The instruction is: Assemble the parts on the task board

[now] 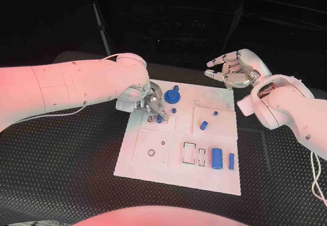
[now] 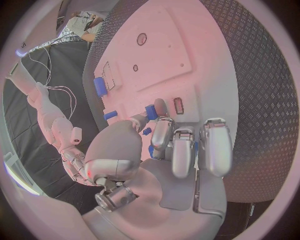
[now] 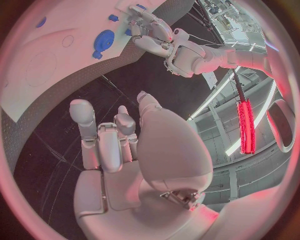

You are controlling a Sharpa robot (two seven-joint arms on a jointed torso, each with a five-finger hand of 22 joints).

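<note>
Black tabletop (image 1: 63, 151) with diamond-tread texture carries the white task board (image 1: 176, 172), a flat rectangular plate lying at the tabletop's middle, long side running far to near.

Left hand (image 1: 143, 101) sits low over the board's left edge, in its far half, fingers curled down onto a small blue part (image 2: 151, 111) standing by a slot there; the left wrist view shows thumb and fingertips (image 2: 161, 131) closing round that part, so the hand pinches it.

Right hand (image 1: 234, 67) hangs raised beyond the board's far right corner, well apart from the board, fingers spread and loosely bent, holding nothing.

Blue gear-like disc (image 1: 172, 97) lies near the board's far edge, just beside the left hand. Blue cylinder (image 1: 216, 157), the biggest loose part, lies near the right edge in the near half, a thin blue bar (image 1: 231, 161) just beside it on the edge side. 2 rectangular cut-outs (image 1: 188, 153) sit beside the cylinder toward the board's middle. Short blue peg (image 1: 203, 125) lies tilted mid-board; smaller blue stubs (image 1: 214, 114) stand farther back.
</note>
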